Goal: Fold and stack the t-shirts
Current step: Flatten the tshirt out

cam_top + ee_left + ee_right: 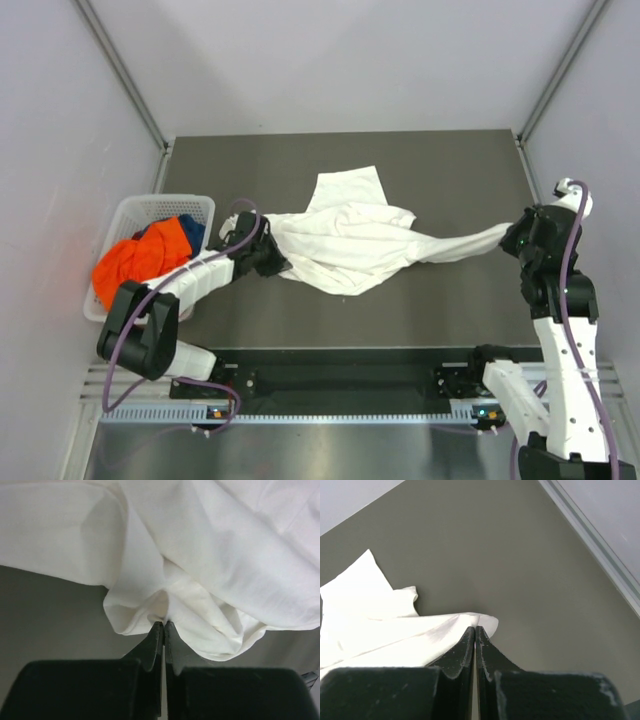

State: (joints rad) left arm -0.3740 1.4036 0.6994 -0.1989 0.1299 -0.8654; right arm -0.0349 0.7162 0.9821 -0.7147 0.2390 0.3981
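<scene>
Mid-table: white tee (345, 245) stretched toward right edge. Pinching it: left gripper (163, 625) at left fold, right gripper (475, 629) at right tip. In basket (160, 205), left edge: orange tee (135, 262), blue tee (190, 232).

Lattice basket (152, 204) (far left) on dark table (450, 180)

The whole table (450, 300) is viewed from above and behind, whereas the white t-shirt (350, 245), shared by all views, is seen closely from along the left gripper (163, 625) and right gripper (475, 628).
</scene>
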